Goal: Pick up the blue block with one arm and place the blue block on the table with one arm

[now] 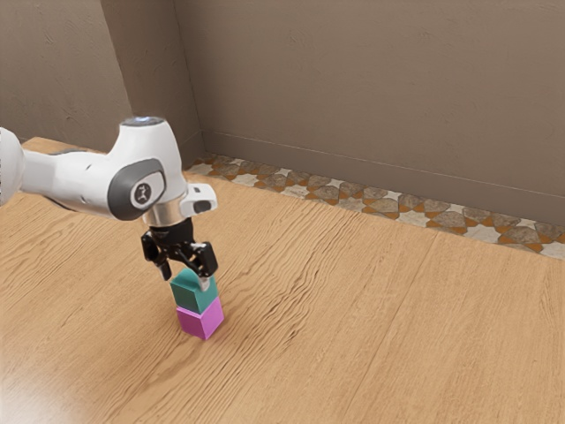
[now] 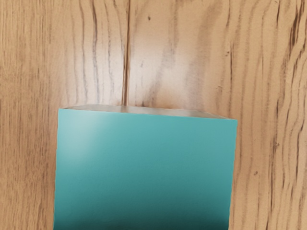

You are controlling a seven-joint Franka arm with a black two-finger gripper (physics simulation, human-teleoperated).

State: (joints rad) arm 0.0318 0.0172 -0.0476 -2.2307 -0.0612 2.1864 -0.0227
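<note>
The blue block looks teal, darkening toward 1 edge.

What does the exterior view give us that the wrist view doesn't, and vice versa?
Exterior: the arm, the gripper at the stack, the magenta block under the teal one, the wall and the patterned strip beyond the table.
Wrist: a close look down onto the teal block's top face, plus a dark seam in the wood leading to its edge.
Both: the teal block and wood tabletop.
</note>
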